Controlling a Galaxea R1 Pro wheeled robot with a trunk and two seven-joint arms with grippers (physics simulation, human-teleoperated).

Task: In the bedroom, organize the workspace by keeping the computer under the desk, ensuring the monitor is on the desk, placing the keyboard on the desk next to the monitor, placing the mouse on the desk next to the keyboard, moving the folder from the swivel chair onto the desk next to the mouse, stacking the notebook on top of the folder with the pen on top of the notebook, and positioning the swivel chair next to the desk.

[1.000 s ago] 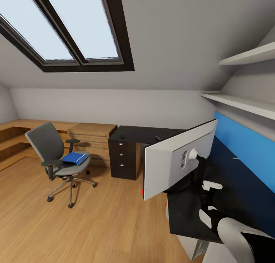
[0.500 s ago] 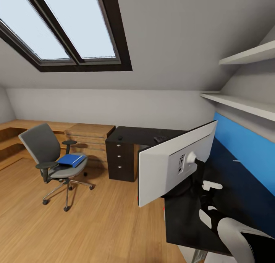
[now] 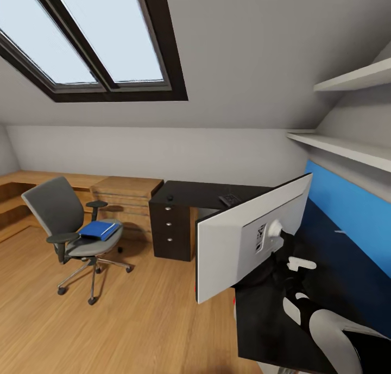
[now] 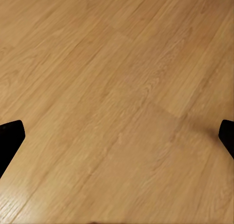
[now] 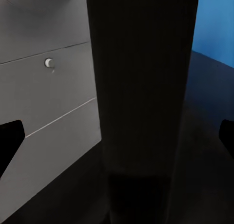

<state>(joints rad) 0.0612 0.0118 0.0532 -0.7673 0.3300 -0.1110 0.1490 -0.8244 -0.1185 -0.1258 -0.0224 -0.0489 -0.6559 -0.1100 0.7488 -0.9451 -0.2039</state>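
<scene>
The monitor [image 3: 247, 237], a wide flat screen with white back and thin black neck, stands tilted over the glossy black top of the L-shaped desk [image 3: 336, 265], its back to the head camera. In the right wrist view its dark neck [image 5: 144, 87] rises between the right gripper's [image 5: 117, 136] two black fingertips, which sit wide apart at the picture's edges; whether they touch the neck I cannot tell. That hold, low on the neck, would suit steering the screen by its stem rather than its panel. The left gripper [image 4: 117, 136] hangs spread and empty over bare wooden floor, probably kept clear.

Farther off, the bright blue folder [image 3: 99, 230] lies on the grey seat of the swivel chair [image 3: 70, 233], well apart from the desk. A small black mouse [image 3: 170, 198] and a dark notebook-like square [image 3: 229, 200] rest on the far desk wing, above the black drawer unit [image 3: 171, 230] with round silver knobs.
</scene>
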